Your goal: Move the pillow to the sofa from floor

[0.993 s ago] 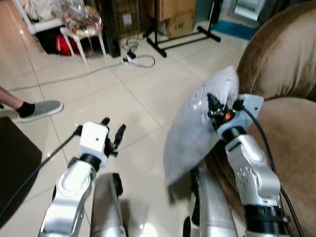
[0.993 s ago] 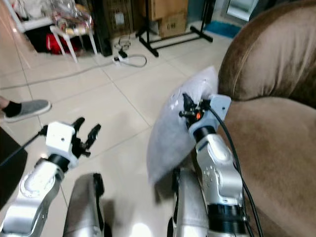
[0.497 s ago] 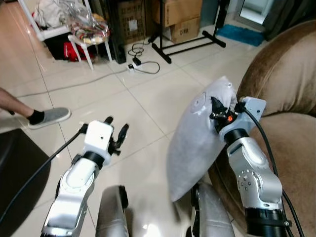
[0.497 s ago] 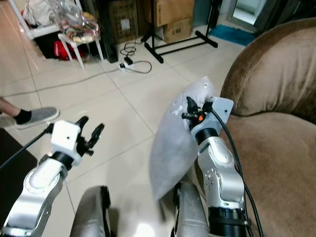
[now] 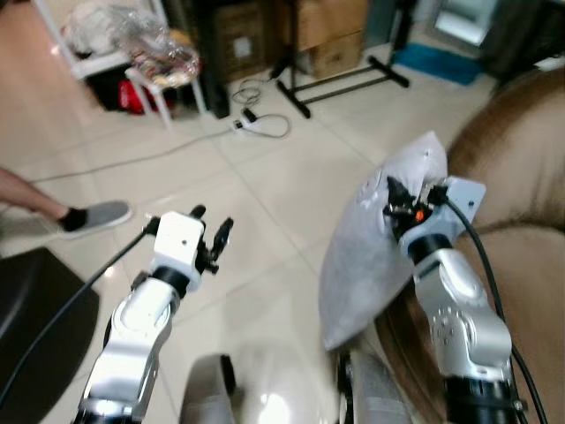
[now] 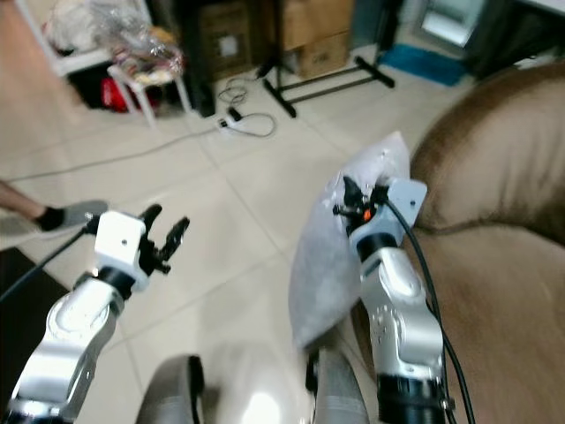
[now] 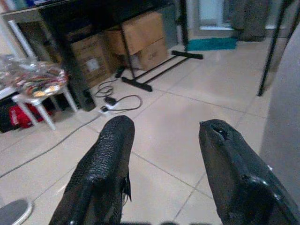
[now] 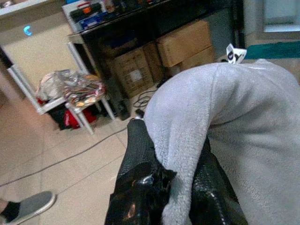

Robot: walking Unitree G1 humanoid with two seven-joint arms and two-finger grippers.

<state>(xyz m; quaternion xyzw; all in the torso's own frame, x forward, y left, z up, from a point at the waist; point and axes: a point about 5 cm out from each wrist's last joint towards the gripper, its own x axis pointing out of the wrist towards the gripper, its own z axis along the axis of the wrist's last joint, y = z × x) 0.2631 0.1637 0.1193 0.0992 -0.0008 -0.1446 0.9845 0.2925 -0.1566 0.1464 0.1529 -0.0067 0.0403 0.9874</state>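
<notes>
Already off the floor: grey pillow pinched by its upper corner in the right gripper, hanging long axis near-vertical, upper end by the gripper, lower end down by the front edge of the brown sofa. In the right wrist view, black fingers clamped either side of a fold of grey fabric, so closed on the pillow. Sofa lying just to the robot's right of the held pillow, seat cushion below and beyond the gripper, rounded backrest behind it; pillow between the right arm and the open tiled floor, its bottom near the seat's front edge, touching or not cannot be told. Likely next: swing rightward and over the seat edge, then release. Right arm plainly the nearer, indeed the only one engaged.

Left gripper held out over the tiles, well apart from the pillow, fingers spread with nothing between them.

Toward the far side of the floor: a cardboard box with a pale label on it, a white power strip and cable, a black stand base, a person's grey shoe at the left edge. Small white tag at the pillow's corner, dark marks on it, unreadable; box label likewise too blurred to read.
</notes>
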